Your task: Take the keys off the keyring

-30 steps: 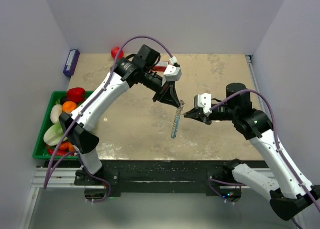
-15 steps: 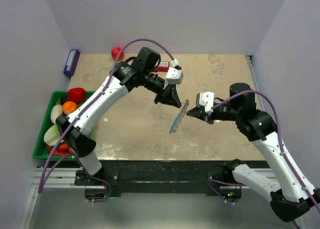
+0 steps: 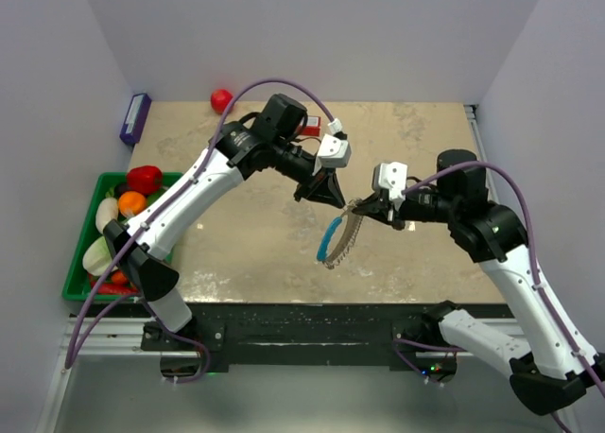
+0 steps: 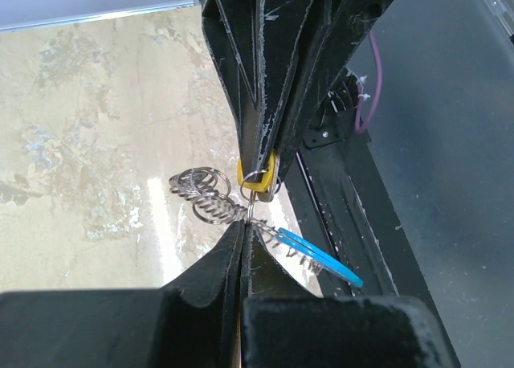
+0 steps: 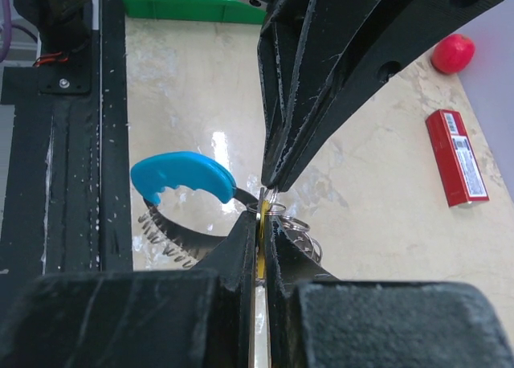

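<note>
Between your pincers hangs the keyring [image 3: 327, 238]: your left pincer [image 3: 333, 199] is clenched on it, your right pincer [image 3: 363, 212] on the key [image 4: 259, 171]; the blue segment [image 5: 181, 175] dangles below both.

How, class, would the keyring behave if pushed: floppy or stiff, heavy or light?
Probably floppy: the keyring sags in a curve where it hangs. Likely light: thin links and small rings. It may swing, hanging above the table.

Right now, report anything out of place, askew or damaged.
Only the keyring: it dangles bowed in mid-air, pinched by the left hand, with the right hand gripping its brass key. Nothing looks spilled or broken.
</note>
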Controlling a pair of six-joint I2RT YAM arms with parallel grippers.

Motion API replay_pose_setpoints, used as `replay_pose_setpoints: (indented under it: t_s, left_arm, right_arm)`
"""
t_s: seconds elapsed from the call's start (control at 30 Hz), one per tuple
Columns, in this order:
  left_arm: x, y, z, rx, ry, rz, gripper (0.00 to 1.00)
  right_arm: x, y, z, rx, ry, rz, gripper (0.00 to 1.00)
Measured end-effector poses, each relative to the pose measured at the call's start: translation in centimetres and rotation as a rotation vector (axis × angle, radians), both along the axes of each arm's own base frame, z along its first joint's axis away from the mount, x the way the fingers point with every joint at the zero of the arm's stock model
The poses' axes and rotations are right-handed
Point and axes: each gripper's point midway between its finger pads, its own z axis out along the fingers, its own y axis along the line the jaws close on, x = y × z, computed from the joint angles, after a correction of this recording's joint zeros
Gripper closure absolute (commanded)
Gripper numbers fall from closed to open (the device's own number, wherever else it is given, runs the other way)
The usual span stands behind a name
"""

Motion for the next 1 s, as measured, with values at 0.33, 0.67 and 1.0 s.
replay_pose_setpoints:
  t_s: [0.33,0.67,1.0]
  left_arm:
    - [-0.3,-0.3,0.0,-0.005,-0.023,-0.018,1.0]
    - [-0.1,-0.3,-0.1,-0.001,-0.021,-0.006,1.0]
    - [-0.2,-0.6,-0.3,-0.007,0.002,-0.025,0.87]
  right_arm:
    - [0.8,-0.2,0.4,-0.011,0.02,-0.042,1.0]
    - [1.1,-0.2,0.4,-0.015,0.02,-0.05,1.0]
    - [1.7,-0.3,0.4,-0.011,0.038,-0.096,1.0]
